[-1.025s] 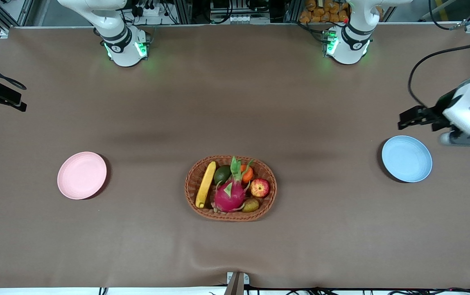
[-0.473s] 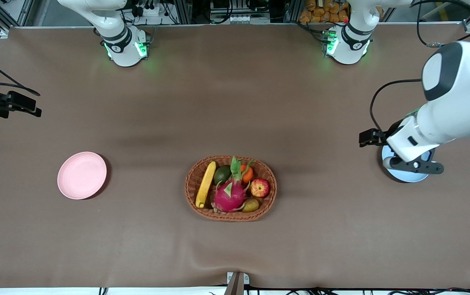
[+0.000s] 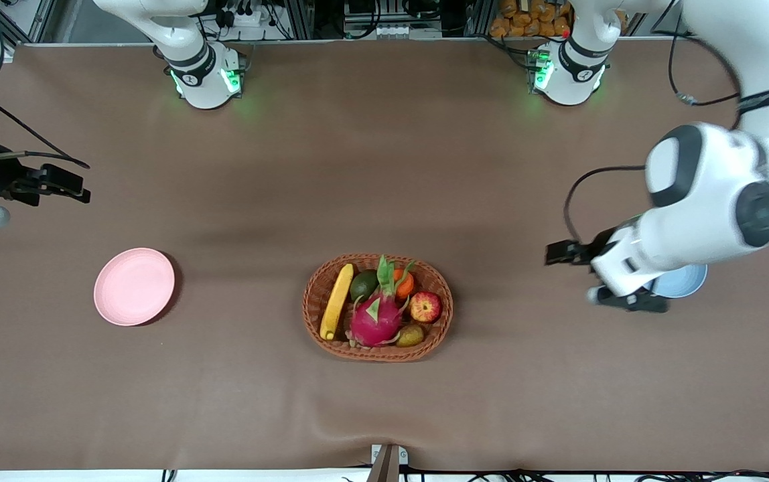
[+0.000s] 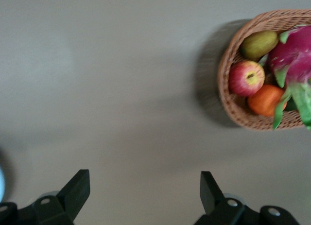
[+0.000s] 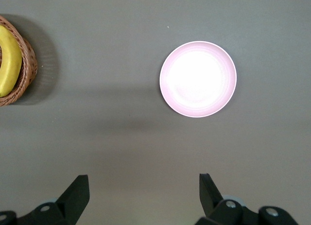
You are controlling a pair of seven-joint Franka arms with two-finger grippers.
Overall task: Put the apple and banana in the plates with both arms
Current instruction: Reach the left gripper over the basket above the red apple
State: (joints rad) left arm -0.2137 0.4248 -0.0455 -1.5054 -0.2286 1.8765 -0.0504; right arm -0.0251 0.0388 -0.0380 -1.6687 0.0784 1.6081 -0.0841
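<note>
Since half a second ago the left pincer [image 3: 557, 254] has swung in from the blue plate [image 3: 686, 281] toward the basket [image 3: 377, 306], and its arm now covers most of that plate; the right pincer [image 3: 66, 184] has edged a little way in from its end of the counter [image 3: 384, 167]. Both pincers hang in the air with their fingers spread wide apart, holding nothing. The left pincer [image 4: 146, 196] is over bare counter between the blue plate and the basket, well apart from the apple [image 3: 425, 307], which lies in the basket at the end toward the left arm, beside the orange [image 3: 403, 283] and the dragon fruit [image 3: 376, 314]. The right pincer [image 5: 143, 196] is over bare counter near the pink plate [image 3: 134, 286], well apart from the banana [image 3: 336, 300], which lies along the basket's wall toward the right arm. The pink plate [image 5: 198, 79] holds nothing.
</note>
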